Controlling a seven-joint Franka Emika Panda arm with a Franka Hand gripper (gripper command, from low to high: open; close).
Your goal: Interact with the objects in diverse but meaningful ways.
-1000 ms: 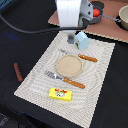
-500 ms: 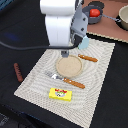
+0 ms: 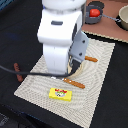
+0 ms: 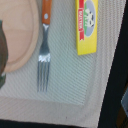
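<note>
The flat yellow box [image 3: 60, 93] lies on the striped placemat [image 3: 100, 75], near the mat's edge closest to the camera in the exterior view. Its face carries a red band with lettering and a small green and white picture; the wrist view shows it [image 4: 86, 26] lying flat just beside the fork [image 4: 44, 50], the two not touching. The fork has a wooden handle and grey tines and rests between the box and a tan wooden plate [image 4: 20, 35].

The red tomato [image 3: 94, 12] sits in a grey pot [image 3: 93, 19] on the brown desk [image 3: 107, 30] beyond the mat. The thin brown sausage [image 3: 17, 71] lies on the dark surface off the mat, on the exterior view's left.

The white arm [image 3: 59, 37] stands over the mat's middle and hides the tool in the exterior view; the tool is wide open and holds nothing.
</note>
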